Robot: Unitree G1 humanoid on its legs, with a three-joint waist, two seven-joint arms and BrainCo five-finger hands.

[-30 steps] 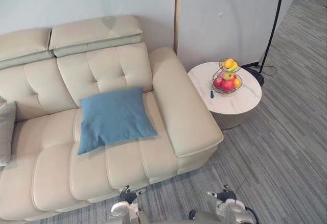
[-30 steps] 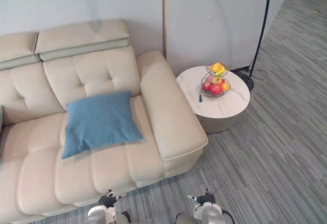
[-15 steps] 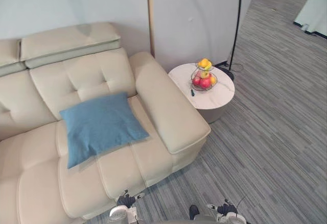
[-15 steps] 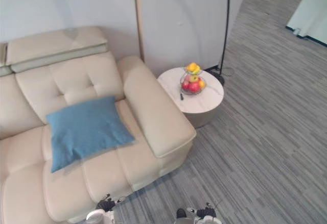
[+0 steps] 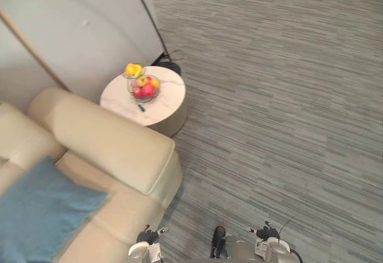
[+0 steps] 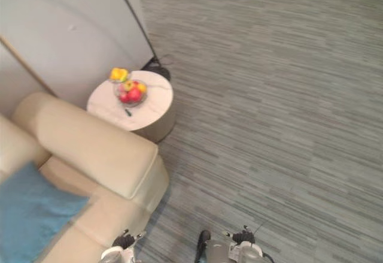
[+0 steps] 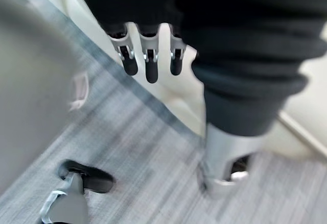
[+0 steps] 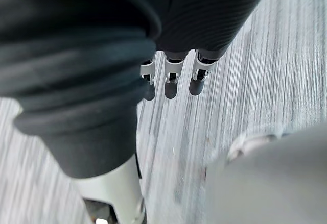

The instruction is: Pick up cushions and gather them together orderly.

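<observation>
– Room?
– Grey striped carpet floor (image 5: 281, 95), pale wall far left.
– Cushions?
– One blue cushion (image 5: 36, 215), lying on the cream sofa (image 5: 108, 146) seat, near left.
– Beyond it?
– Round white table (image 5: 166, 98) just beside the sofa's arm, far side, bearing a fruit basket (image 5: 143, 88).
– Hands?
– Left hand (image 7: 149, 63) and right hand (image 8: 172, 78) hang with fingers relaxed, holding nothing.

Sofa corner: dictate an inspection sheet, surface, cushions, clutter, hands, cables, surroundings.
Surface: cream leather sofa, end seat and armrest.
Job's things: blue square fabric cushion lying on the seat.
Clutter: round white side table beside the armrest, with wire fruit basket and small dark item.
Hands: left hand and right hand open, holding nothing.
Cables: thin cord by the black floor lamp's base.
Surroundings: grey striped carpet, pale wall.
</observation>
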